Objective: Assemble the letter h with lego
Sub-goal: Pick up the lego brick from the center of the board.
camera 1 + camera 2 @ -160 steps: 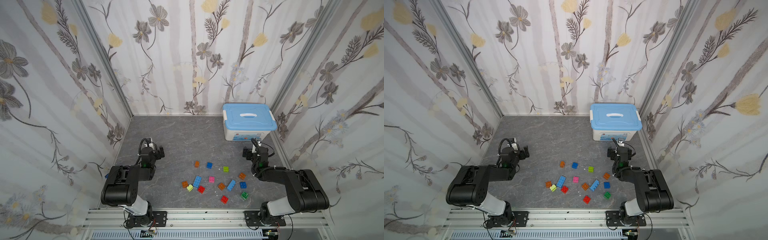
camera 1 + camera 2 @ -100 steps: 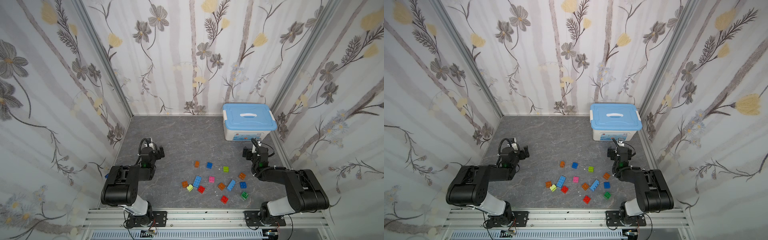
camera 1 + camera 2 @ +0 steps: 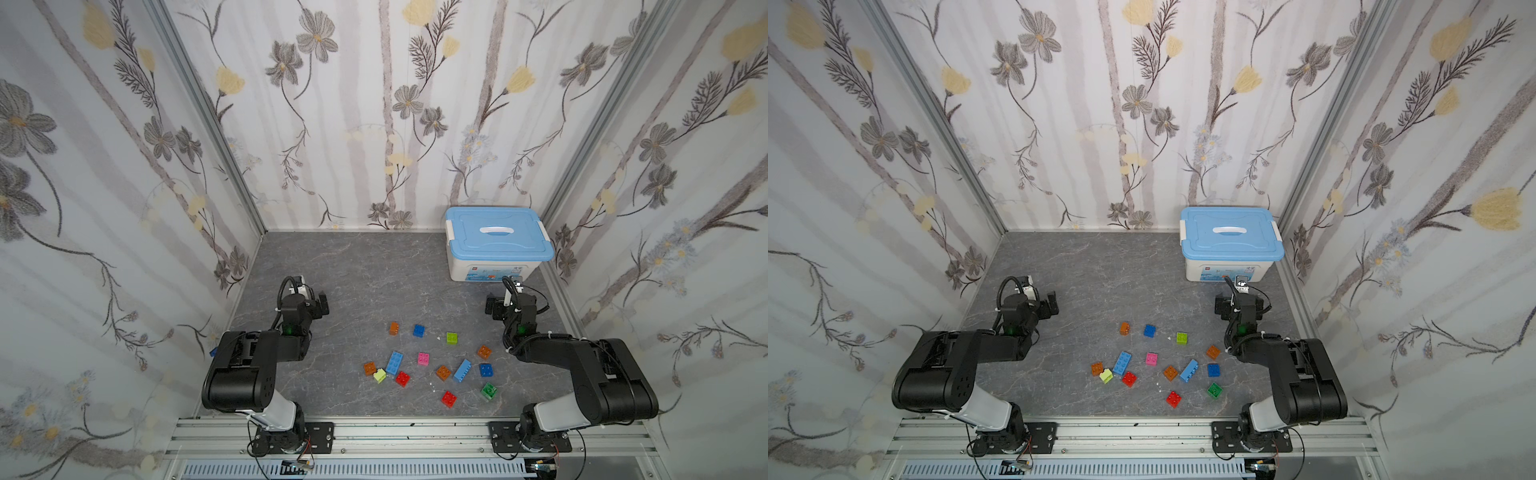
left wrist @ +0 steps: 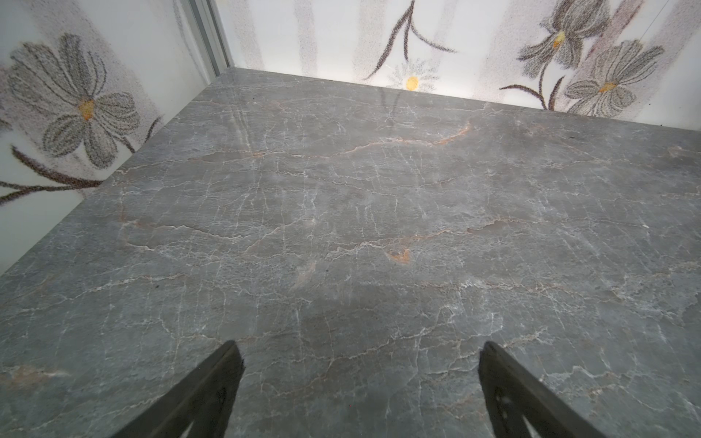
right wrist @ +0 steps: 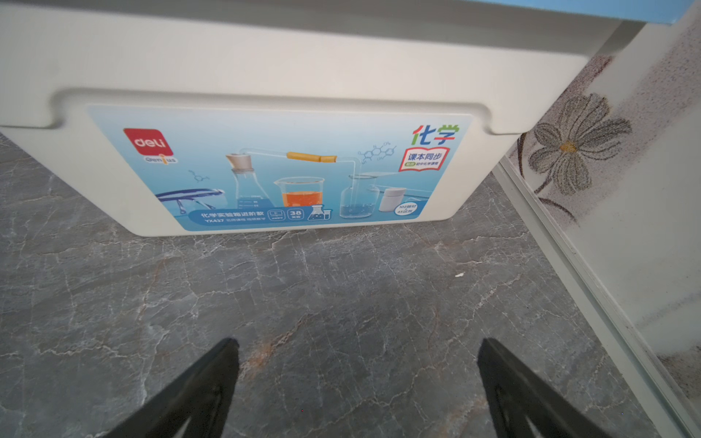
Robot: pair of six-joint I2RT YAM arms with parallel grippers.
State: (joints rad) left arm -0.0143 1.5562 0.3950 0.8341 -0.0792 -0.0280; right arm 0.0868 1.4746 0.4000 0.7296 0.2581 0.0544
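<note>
- Assembly not begun, I judge: small glossy studded plastic lego bricks [image 3: 423, 358] lie scattered loose on the grey marbled desk [image 3: 353, 270], well in front of the white, blue-lidded storage box [image 3: 490, 268].
- My left end effector [image 4: 358, 350] and right end effector [image 5: 356, 347] gape empty; the right faces that box.
- Next: reach for a brick.
- Nothing has shifted since the earlier frame.

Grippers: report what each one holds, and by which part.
Nothing is held. The left gripper and right gripper are open over the table; the lego bricks lie loose between the arms.
</note>
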